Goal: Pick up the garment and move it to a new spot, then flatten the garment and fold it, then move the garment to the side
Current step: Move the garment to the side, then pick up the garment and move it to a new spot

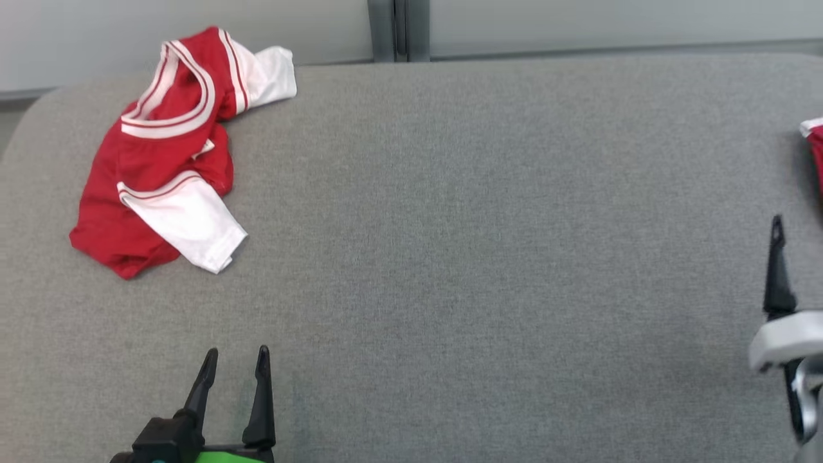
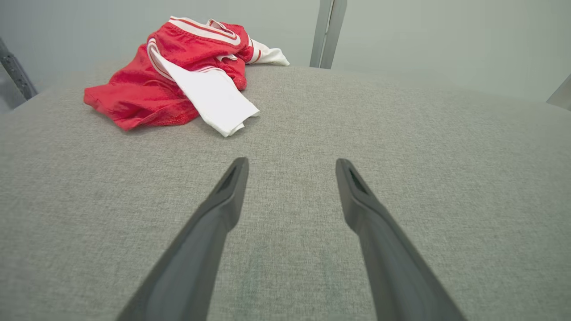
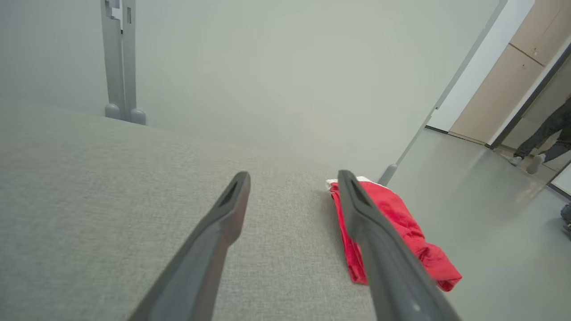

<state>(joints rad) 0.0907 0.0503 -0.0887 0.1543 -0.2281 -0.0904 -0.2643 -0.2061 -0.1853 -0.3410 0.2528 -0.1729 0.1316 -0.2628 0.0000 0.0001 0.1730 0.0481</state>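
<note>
materials and finishes, as seen

- counter (image 1: 482, 225): grey woven cloth cover, matt, with a fine grainy weave.
- crumpled garment (image 1: 161, 161): thin red cloth with a soft sheen; plain white matt cloth sleeves; white-and-red striped trim bands.
- second garment (image 3: 401, 223): red cloth of the same look, creased, with a white edge.
- left hand (image 2: 291, 161): fingers of dark grey plastic, smooth and matt; green base part (image 1: 225, 458), glossy.
- right hand (image 3: 293, 176): fingers alike; wrist shell (image 1: 781, 341) pale, smooth, slightly glossy.
- wall panel (image 3: 267, 67): pale, smooth, matt.
- post (image 3: 118, 58): grey, metal-looking, satin.
- floor (image 3: 482, 214): grey, smooth, glossy.
- cupboard doors (image 3: 504, 89): wood-look, matt.
</note>
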